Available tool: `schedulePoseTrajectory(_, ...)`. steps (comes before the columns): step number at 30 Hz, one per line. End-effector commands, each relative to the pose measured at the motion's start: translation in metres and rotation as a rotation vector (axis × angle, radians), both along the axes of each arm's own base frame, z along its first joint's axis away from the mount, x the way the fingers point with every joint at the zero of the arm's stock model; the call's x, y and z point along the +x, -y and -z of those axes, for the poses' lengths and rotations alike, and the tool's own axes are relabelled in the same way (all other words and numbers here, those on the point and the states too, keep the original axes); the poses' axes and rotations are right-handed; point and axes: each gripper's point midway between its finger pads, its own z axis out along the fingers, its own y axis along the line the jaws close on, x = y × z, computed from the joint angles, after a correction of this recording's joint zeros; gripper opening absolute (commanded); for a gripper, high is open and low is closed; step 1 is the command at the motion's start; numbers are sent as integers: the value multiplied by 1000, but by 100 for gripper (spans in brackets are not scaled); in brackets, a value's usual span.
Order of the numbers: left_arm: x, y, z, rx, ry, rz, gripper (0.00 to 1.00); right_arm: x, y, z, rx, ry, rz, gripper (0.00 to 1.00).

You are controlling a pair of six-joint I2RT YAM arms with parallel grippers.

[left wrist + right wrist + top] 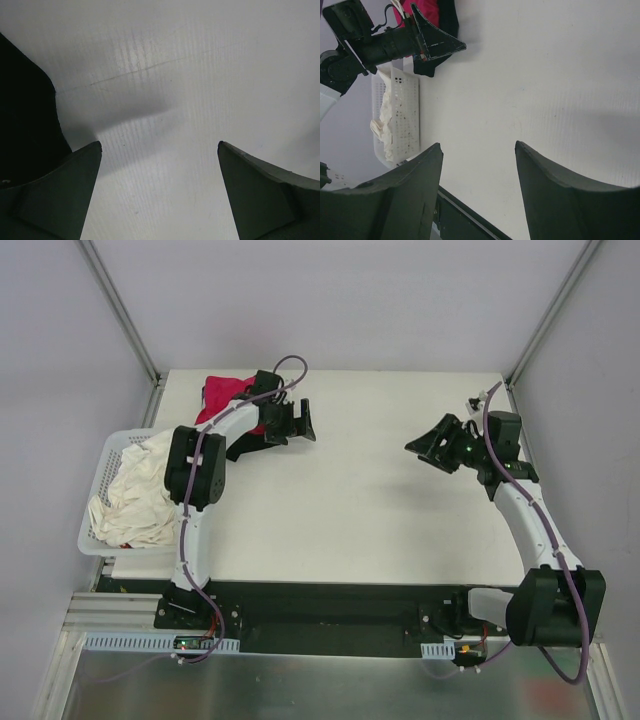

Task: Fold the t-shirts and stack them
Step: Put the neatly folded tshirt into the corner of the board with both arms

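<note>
- Red tee [222,395]: lying at far-left corner of the table [380,530], partly under the L arm. Looks folded flat, not crumpled, tho the arm hides a lot.
- Black tee [243,448]: touching the red one on its near side, edge poking out toward table centre. Print not visible. Can't tell which lies on top.
- Progress, my read: both tees sit in one stack and look folded, so fold + stack prob done for these two.
- L pincer [296,426]: jaws wide apart, nothing between them, low over the table just right of the black tee. Wrist cam has black cloth at its left edge.
- R pincer [430,445]: jaws apart, empty, over right half of the table, well apart from the tees.
- Basket [100,468]: white lattice, at the table's left edge, holds a heap of white cloth [135,490]. Can't tell if that's more shirts.
- In the way: L arm's own links cover the stack, and the basket sits near it.
</note>
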Motion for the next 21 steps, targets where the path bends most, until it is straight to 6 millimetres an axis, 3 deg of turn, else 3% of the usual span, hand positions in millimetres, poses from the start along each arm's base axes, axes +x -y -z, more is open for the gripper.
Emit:
schedulePoseTrajectory(1, 9, 0, 0, -5, -3, -27, 99, 7, -1, -23, 11, 73, -12, 63)
schedulePoseTrajectory(12, 52, -16, -1, 25, 47, -143, 99, -3, 10, -32, -19, 81, 3, 63)
schedulePoseTrajectory(16, 65, -39, 0, 32, 52, -198, 99, -5, 15, -28, -27, 66, 14, 63)
schedulePoseTrajectory(21, 67, -67, 4, 75, 41, -284, 99, -5, 19, -25, -38, 55, 20, 63)
